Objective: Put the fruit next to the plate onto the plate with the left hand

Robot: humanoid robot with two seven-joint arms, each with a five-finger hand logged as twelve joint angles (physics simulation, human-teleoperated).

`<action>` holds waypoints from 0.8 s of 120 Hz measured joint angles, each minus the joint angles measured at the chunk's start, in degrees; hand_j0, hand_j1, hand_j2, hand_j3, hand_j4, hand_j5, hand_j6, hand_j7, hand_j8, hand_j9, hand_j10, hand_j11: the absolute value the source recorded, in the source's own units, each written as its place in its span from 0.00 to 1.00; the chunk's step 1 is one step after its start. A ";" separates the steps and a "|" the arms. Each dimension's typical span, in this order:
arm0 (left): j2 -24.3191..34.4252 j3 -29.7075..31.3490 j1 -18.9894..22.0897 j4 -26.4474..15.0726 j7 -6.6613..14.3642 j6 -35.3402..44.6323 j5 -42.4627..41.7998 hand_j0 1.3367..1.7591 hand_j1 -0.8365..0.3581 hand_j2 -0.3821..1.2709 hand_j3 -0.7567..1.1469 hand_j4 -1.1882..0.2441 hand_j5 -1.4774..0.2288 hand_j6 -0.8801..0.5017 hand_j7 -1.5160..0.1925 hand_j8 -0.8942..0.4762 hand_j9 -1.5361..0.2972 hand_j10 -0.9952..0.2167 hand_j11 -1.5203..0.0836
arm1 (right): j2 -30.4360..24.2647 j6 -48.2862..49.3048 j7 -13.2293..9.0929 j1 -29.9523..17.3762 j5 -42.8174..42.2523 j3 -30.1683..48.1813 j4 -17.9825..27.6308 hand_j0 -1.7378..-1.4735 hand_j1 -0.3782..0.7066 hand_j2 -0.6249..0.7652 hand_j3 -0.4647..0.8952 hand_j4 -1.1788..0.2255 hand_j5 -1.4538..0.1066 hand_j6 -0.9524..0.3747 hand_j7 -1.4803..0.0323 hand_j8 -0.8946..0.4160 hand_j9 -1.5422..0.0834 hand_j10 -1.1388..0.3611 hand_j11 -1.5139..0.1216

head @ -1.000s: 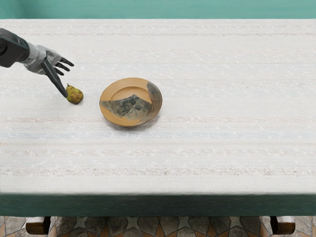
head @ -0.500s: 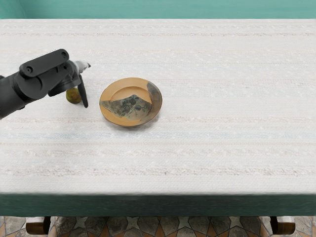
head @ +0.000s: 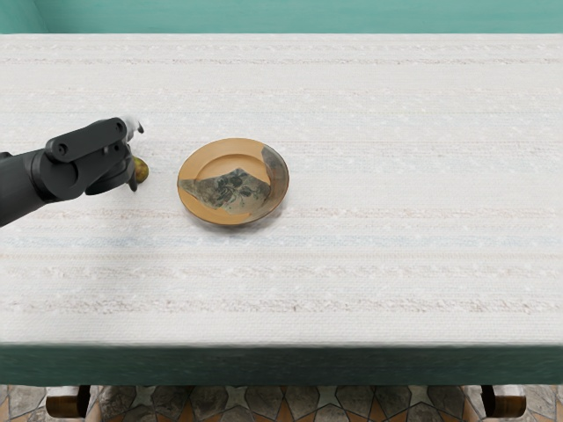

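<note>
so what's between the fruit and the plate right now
Nothing. In the head view only a bare strip of tablecloth lies between the pear, mostly hidden under the left hand, and the plate.

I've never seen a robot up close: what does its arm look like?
The left arm is matte dark grey, almost black, with rounded segments. At the left hand sits a blocky bar with two round marks and a pale silver tip. No cables show.

Most of the fruit [head: 141, 169] was hidden behind the left hand [head: 98, 161], just a yellowish sliver peeking out. Couldn't tell if they touched. The arm [head: 18, 186] got cropped by the left edge.
</note>
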 joint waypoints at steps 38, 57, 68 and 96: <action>0.00 0.17 0.66 -0.07 0.04 3.30 -0.04 0.76 0.63 0.30 0.40 0.57 0.58 0.37 0.60 0.38 0.57 0.51 0.64 | 0.00 0.00 -0.01 0.01 0.00 0.00 0.00 0.30 0.03 0.45 0.34 0.84 0.93 0.72 0.98 0.68 0.95 0.76 0.93; 0.00 0.18 0.92 -0.10 0.15 3.32 -0.11 0.76 0.57 0.30 0.40 0.53 0.54 0.33 0.56 0.34 0.53 0.47 0.60 | 0.00 0.00 0.00 0.02 0.00 -0.01 0.00 0.30 0.03 0.45 0.34 0.84 0.93 0.72 0.98 0.68 0.95 0.76 0.93; 0.00 0.17 1.01 -0.14 0.23 3.23 -0.12 0.76 0.55 0.30 0.40 0.52 0.52 0.31 0.54 0.33 0.52 0.45 0.58 | 0.00 0.00 -0.01 0.01 0.00 0.00 0.00 0.30 0.03 0.45 0.34 0.84 0.93 0.72 0.98 0.68 0.95 0.76 0.93; -0.17 0.18 1.10 -0.16 0.59 2.89 -0.35 0.76 0.49 0.31 0.40 0.47 0.48 0.28 0.50 0.28 0.47 0.40 0.53 | 0.00 0.00 0.00 0.01 0.00 0.00 0.00 0.30 0.03 0.45 0.34 0.84 0.93 0.72 0.98 0.68 0.95 0.76 0.93</action>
